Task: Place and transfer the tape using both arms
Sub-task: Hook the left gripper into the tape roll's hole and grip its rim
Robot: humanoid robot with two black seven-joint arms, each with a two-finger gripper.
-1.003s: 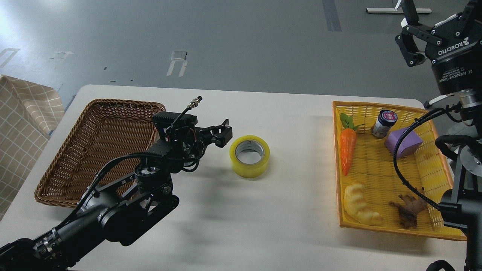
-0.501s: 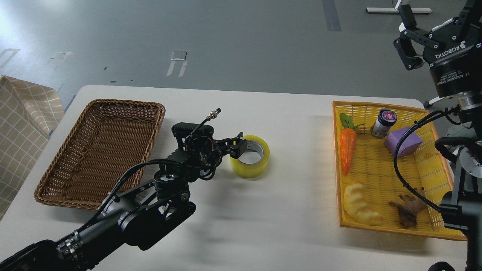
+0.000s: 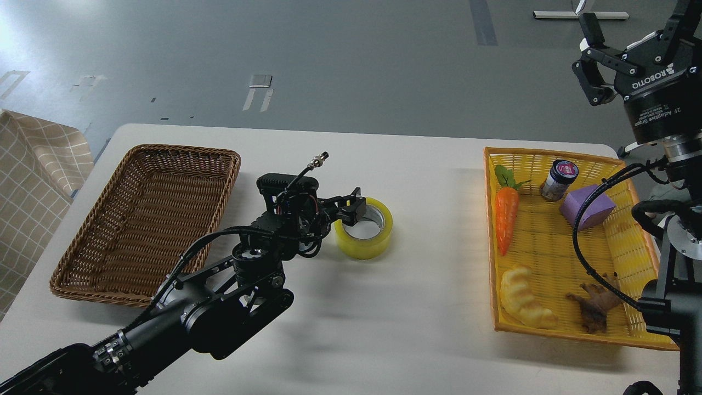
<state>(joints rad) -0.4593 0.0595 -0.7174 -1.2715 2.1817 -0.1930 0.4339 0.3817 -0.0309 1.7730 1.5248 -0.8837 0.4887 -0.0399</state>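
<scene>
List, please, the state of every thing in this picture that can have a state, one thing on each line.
tape: lying flat on the table, hole upward
left gripper: at the tape's near rim; open or shut cannot be told
right gripper: raised, open, holding nothing
brown basket: nothing seen inside
yellow basket: holds several items
small jar: upright, lid on
carrot toy: lying in the yellow basket

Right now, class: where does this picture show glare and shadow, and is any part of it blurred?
Head view: glare whitens the floor at top left; soft shadows lie on the table beside the left gripper and under the tape; the frame is sharp, with no visible blur.
</scene>
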